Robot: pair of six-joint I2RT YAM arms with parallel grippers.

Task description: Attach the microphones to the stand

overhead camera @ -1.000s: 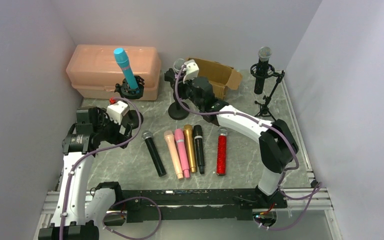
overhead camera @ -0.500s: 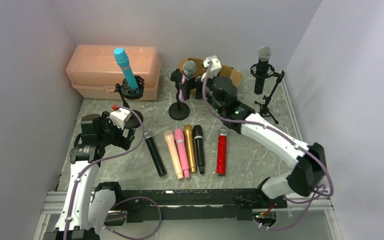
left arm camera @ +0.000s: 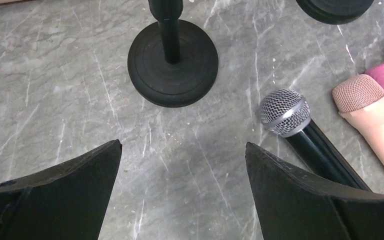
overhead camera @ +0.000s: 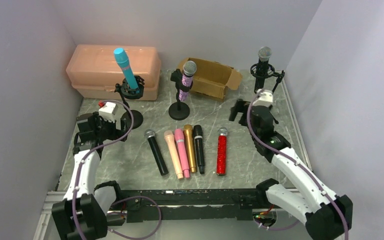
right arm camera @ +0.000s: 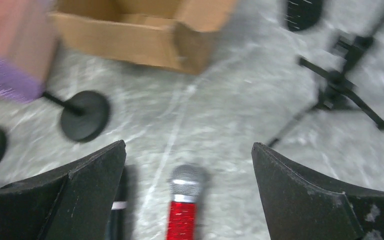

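Left gripper (left arm camera: 182,150) is hovering low over the marble table (overhead camera: 250,155), its fingers spread wide and holding nothing, near the round base of the left stand (left arm camera: 172,62). Right gripper (right arm camera: 187,147) is likewise gaping wide and empty, near the head of the red glitter microphone (right arm camera: 181,215). The teal microphone (overhead camera: 123,67) is sitting tilted in the left stand. The purple glitter microphone (overhead camera: 186,80) is standing in the middle stand (overhead camera: 179,111), and a dark microphone (overhead camera: 262,67) in the tripod stand (overhead camera: 267,102) at far right. Lying side by side towards the near edge are a silver-headed black microphone (overhead camera: 155,152), then peach (overhead camera: 173,154), pink (overhead camera: 182,152), gold (overhead camera: 190,148) and all-black (overhead camera: 198,148) microphones, with the red one apart to their right.
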